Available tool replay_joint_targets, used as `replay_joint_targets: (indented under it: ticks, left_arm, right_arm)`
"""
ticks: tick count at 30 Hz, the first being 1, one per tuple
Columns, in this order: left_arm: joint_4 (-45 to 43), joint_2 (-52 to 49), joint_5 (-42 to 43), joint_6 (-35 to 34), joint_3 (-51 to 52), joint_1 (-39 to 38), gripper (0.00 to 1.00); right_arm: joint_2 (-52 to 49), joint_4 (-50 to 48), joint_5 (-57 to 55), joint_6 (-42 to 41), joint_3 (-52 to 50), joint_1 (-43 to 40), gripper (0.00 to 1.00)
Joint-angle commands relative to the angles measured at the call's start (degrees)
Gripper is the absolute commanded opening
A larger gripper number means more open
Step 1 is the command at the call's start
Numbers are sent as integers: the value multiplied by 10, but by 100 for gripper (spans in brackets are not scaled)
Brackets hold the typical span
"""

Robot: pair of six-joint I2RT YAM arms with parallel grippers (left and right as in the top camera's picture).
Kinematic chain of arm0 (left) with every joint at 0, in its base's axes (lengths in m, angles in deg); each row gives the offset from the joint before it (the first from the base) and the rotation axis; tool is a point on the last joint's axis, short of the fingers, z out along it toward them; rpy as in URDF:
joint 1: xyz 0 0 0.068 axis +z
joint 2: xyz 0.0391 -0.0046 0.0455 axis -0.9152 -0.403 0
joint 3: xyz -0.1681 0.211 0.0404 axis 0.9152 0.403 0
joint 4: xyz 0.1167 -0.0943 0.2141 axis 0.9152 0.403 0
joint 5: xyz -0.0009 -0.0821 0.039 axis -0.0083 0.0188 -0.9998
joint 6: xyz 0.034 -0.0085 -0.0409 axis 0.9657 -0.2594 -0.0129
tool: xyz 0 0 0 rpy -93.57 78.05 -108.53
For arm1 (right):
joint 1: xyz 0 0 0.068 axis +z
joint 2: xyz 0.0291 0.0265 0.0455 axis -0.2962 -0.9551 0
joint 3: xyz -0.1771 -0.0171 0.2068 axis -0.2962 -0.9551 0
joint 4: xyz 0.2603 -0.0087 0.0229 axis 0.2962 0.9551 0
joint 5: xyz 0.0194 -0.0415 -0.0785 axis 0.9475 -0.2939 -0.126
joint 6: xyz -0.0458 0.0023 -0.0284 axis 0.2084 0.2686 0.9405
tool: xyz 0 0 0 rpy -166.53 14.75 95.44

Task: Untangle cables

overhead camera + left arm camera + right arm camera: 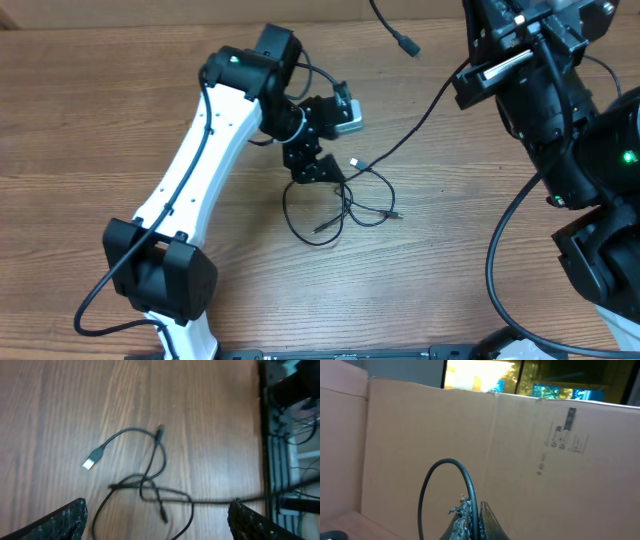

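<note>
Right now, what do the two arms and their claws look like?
The left arm has a long white link, black joints and a black wire along it; the left claw is black with textured fingers. The right arm is mostly black with a green light; the right claw has dark, rough-edged fingers.

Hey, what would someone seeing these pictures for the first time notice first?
The knot of thin black cables in the middle of the wooden table, with the left gripper open right above it. At the upper right, the right gripper pinches one looping strand in front of a cardboard box.
</note>
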Motion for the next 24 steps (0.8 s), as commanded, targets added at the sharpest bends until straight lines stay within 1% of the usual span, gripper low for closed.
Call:
replay_joint_targets:
  ticks: [1,3,5,9,16,18,19,20,21,22,24]
  left_arm:
    - [2,0,-9,19,-4,24,90]
    - [2,0,13,20,-4,32,89]
    - [18,0,59,54,-4,36,90]
    - [81,0,122,168,-4,30,91]
    - [85,0,126,172,-4,-11,91]
    - [85,0,126,172,-4,-24,89]
    - [83,0,123,172,-4,-30,86]
    - [80,0,121,172,-4,-36,77]
    - [78,0,120,172,-4,-40,59]
    - [76,0,120,172,-4,-44,56]
    - [71,0,120,172,-4,-52,56]
  right_arm:
    - [4,-2,-28,0,13,-2,4]
    - [4,0,-28,0,13,-2,4]
    - [4,1,-28,0,13,-2,4]
    - [4,2,-28,0,13,-2,4]
    - [4,3,-27,-1,13,-2,4]
    - [4,5,-27,-1,13,-2,4]
    - [4,6,-27,-1,13,-2,4]
    - [4,7,-27,-1,13,-2,4]
    - [4,8,-27,-1,13,-2,4]
    - [4,8,-27,-1,13,-2,4]
    - [4,8,-27,-1,13,-2,4]
